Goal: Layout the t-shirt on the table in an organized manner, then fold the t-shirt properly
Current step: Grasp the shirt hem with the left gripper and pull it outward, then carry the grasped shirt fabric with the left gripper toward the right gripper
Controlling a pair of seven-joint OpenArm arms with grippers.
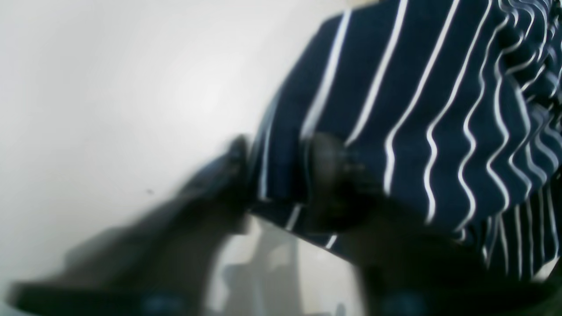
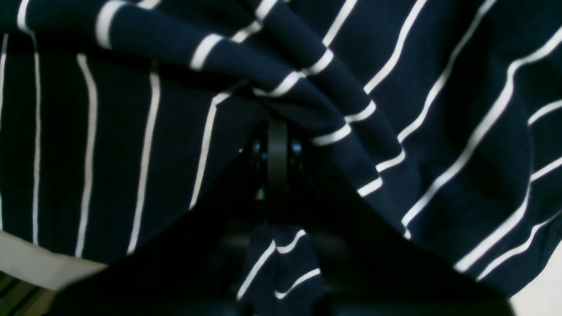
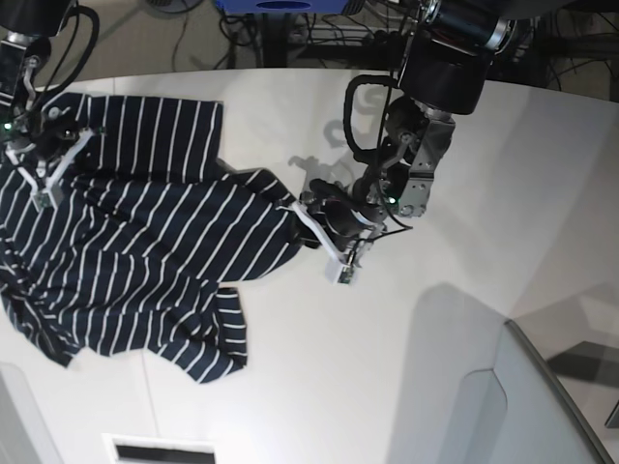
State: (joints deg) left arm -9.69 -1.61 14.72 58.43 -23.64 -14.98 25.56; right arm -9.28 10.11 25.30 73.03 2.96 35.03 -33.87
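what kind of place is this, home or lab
Most likely a robotics lab or workshop, not a home: a big white table carrying two robot arms, loose cables on the floor behind it, and a striped t-shirt spread out as a test piece.

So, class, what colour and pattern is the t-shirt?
The t-shirt is dark navy with thin white stripes, clearest in the right wrist view.
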